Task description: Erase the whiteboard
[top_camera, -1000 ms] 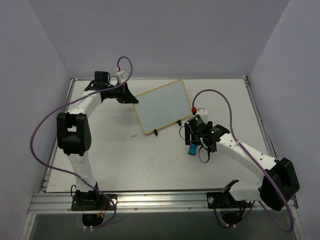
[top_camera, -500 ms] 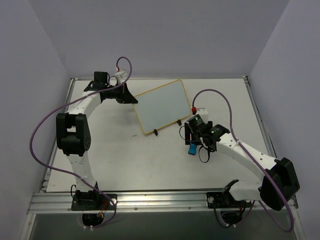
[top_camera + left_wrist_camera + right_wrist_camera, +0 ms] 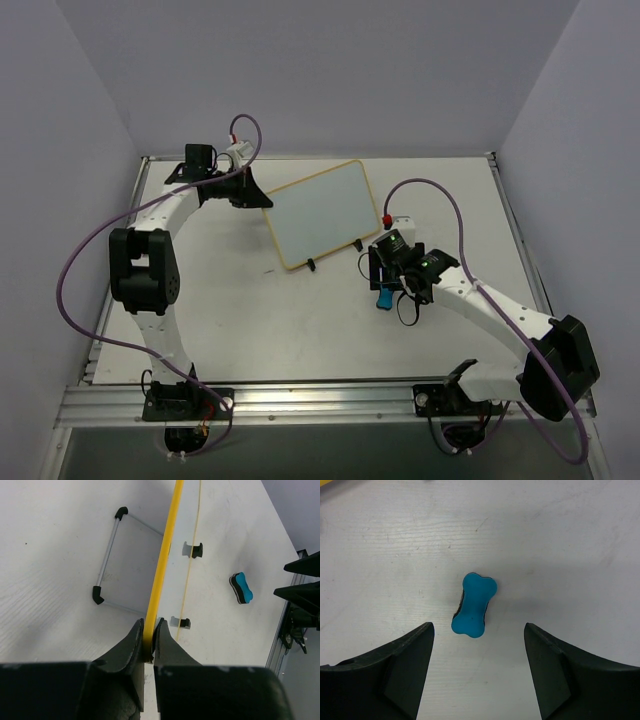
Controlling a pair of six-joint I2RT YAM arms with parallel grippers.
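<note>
The whiteboard [image 3: 320, 212] sits at the middle back of the table, and its face shows no writing in the top view. My left gripper [image 3: 262, 198] is shut on its yellow rim at the left corner. In the left wrist view the rim [image 3: 162, 565] runs edge-on out of the closed left gripper [image 3: 148, 635], with two black clip feet [image 3: 192, 550] on the white face. The blue bone-shaped eraser [image 3: 382, 299] lies on the table to the board's right. My right gripper [image 3: 478, 625] hovers open right over the eraser [image 3: 473, 605], its fingers well apart from it.
A thin metal bracket with black end caps [image 3: 107, 560] shows behind the board in the left wrist view. The table's metal rail [image 3: 300, 400] runs along the near edge by the arm bases. Grey walls close in the back and sides.
The left arm and the board corner it holds have edged slightly left. The right arm and the eraser have not moved.
</note>
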